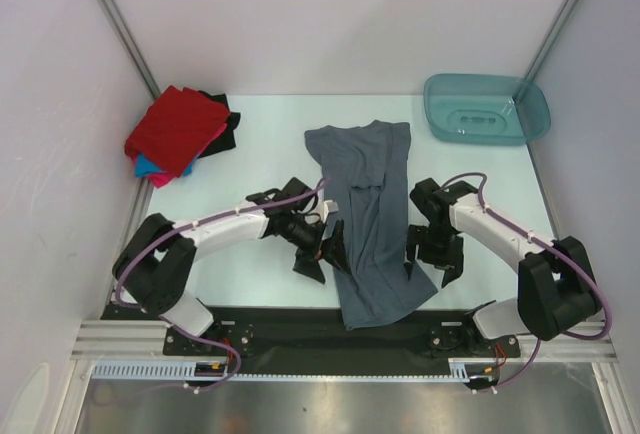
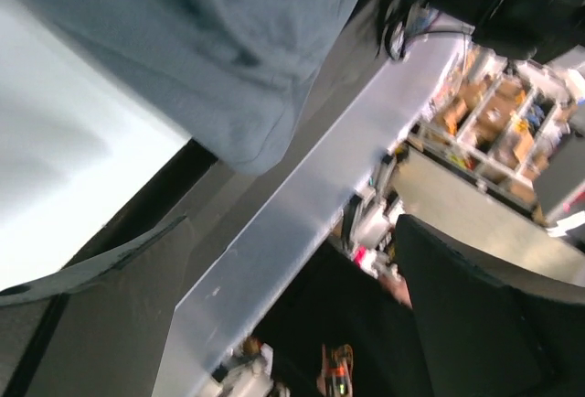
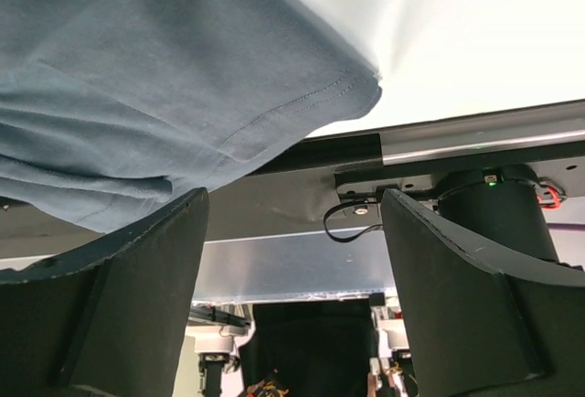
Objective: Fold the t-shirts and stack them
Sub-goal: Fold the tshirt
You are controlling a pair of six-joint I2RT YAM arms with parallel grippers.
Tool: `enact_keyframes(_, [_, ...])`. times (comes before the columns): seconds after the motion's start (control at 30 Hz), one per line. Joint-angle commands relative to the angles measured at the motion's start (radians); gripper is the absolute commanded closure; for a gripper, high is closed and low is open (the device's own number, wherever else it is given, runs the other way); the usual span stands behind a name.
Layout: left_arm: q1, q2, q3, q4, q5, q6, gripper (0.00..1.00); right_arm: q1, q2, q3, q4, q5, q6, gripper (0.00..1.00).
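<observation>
A slate grey-blue t-shirt lies in a long narrow strip down the middle of the table, its lower hem reaching over the black front rail. My left gripper is open at the shirt's left edge, and my right gripper is open at its right edge. In the left wrist view the t-shirt fills the top, above my empty left gripper. In the right wrist view the hem corner of the t-shirt lies just beyond the left finger; nothing sits between the jaws of my right gripper.
Folded shirts are stacked at the back left, red on top with bright blue, pink and black showing beneath. A teal plastic tub stands at the back right. White walls close in the table on three sides.
</observation>
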Motion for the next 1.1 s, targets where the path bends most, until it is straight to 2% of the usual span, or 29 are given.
enact_keyframes(0.0, [0.002, -0.086, 0.105, -0.064, -0.137, -0.048, 0.00, 0.000, -0.038, 0.004, -0.008, 0.032, -0.008, 0.18])
enact_keyframes(0.1, [0.006, -0.123, 0.134, -0.082, -0.196, -0.083, 0.00, 0.000, -0.032, 0.018, -0.006, 0.048, -0.023, 0.18])
enact_keyframes(0.3, [-0.001, -0.261, 0.249, -0.185, -0.423, -0.091, 0.00, 0.000, -0.023, 0.030, 0.006, 0.066, -0.039, 0.18])
enact_keyframes(0.4, [-0.001, -0.330, 0.272, -0.182, -0.501, -0.104, 0.00, 0.000, -0.009, 0.038, 0.011, 0.071, -0.057, 0.18])
enact_keyframes(0.5, [-0.004, -0.320, 0.370, -0.349, -0.659, -0.111, 0.00, 0.000, 0.000, 0.050, 0.012, 0.077, -0.068, 0.18])
enact_keyframes(0.67, [-0.027, -0.323, 0.505, -0.453, -0.823, -0.092, 0.00, 0.003, -0.018, 0.084, 0.005, 0.118, -0.079, 0.14])
enact_keyframes(0.73, [-0.032, -0.303, 0.545, -0.505, -0.899, -0.086, 0.04, 0.003, -0.032, 0.085, 0.003, 0.129, -0.077, 0.13])
enact_keyframes(0.77, [-0.030, -0.266, 0.570, -0.583, -0.915, -0.063, 0.08, 0.005, -0.044, 0.082, 0.005, 0.132, -0.077, 0.13])
enact_keyframes(0.8, [-0.030, -0.245, 0.576, -0.614, -0.929, -0.039, 0.25, 0.003, -0.049, 0.078, 0.008, 0.134, -0.077, 0.12])
enact_keyframes(0.83, [-0.036, -0.231, 0.567, -0.642, -0.966, -0.040, 0.37, 0.005, -0.052, 0.076, 0.009, 0.140, -0.076, 0.12])
enact_keyframes(0.87, [-0.038, -0.232, 0.484, -0.631, -0.957, -0.078, 0.42, 0.005, -0.064, 0.071, 0.009, 0.143, -0.076, 0.12])
enact_keyframes(0.9, [-0.038, -0.243, 0.425, -0.558, -0.923, -0.091, 0.54, 0.009, -0.072, 0.058, 0.026, 0.140, -0.071, 0.12])
enact_keyframes(0.93, [-0.040, -0.258, 0.373, -0.558, -0.911, -0.091, 0.47, 0.009, -0.082, 0.048, 0.035, 0.140, -0.069, 0.12])
enact_keyframes(0.97, [-0.044, -0.271, 0.298, -0.488, -0.917, -0.100, 0.35, 0.012, -0.090, 0.044, 0.045, 0.129, -0.066, 0.12])
enact_keyframes(1.0, [-0.076, -0.298, 0.271, -0.464, -0.931, -0.109, 0.01, 0.013, -0.102, 0.044, 0.054, 0.123, -0.059, 0.13])
enact_keyframes(1.07, [-0.121, -0.324, 0.187, -0.350, -0.944, -0.155, 0.00, 0.025, -0.119, 0.047, 0.071, 0.103, -0.039, 0.13])
